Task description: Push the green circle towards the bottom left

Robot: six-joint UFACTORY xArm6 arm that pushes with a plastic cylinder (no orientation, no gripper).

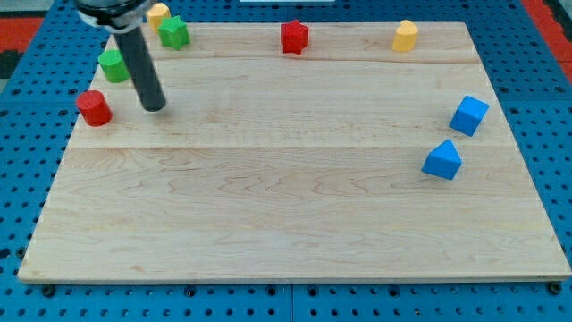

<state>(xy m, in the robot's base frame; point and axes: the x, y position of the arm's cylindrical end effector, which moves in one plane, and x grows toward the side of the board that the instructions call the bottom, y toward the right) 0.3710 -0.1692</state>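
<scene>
The green circle (113, 65) is a short green cylinder near the board's top left edge. My tip (155, 105) rests on the board below and to the right of it, a short gap away. The dark rod rises from the tip toward the view's top left and passes just right of the green circle. A red cylinder (93, 107) stands to the left of my tip, below the green circle.
A green star-like block (173, 32) and a yellow block (158, 13) sit at the top left. A red star-like block (294, 37) and a yellow block (406, 36) sit along the top edge. A blue cube (469, 115) and a blue block (442, 160) sit at the right.
</scene>
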